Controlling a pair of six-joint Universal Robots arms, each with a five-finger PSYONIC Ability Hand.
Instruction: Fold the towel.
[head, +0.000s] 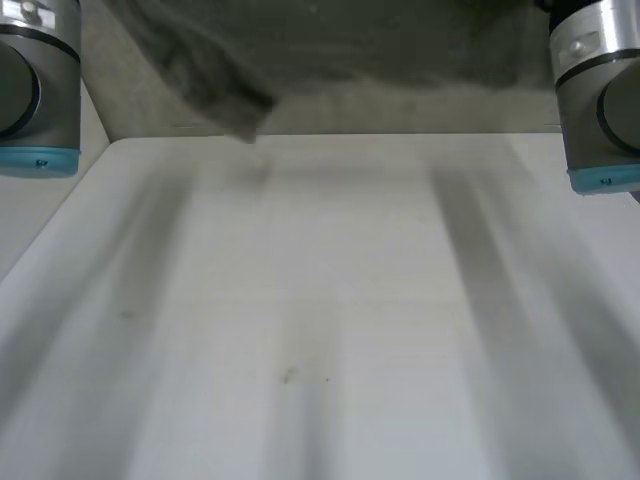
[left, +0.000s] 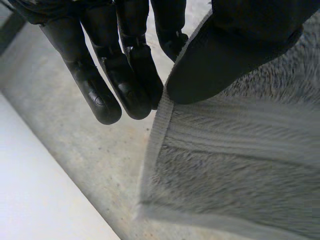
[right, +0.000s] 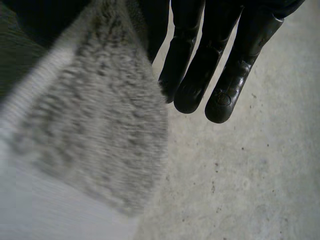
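On the left hand, the thumb presses the side hem of the grey towel against straight fingers, so that hand is pinching the cloth near a corner. The right hand has its fingers straight too, with the towel's other end running up between them and the dark thumb side; it looks pinched there as well, though the thumb is largely covered by cloth. From both pinches the towel hangs free over the concrete floor. In the head view it is a grey band past the far edge of the white table, between the left arm and the right arm; nothing lies on the tabletop. Folding has apparently not begun. To do this step well, the hands should probably keep level and apart, so the top edge runs taut, then bring the cloth over the table and lay it flat and square before any fold.
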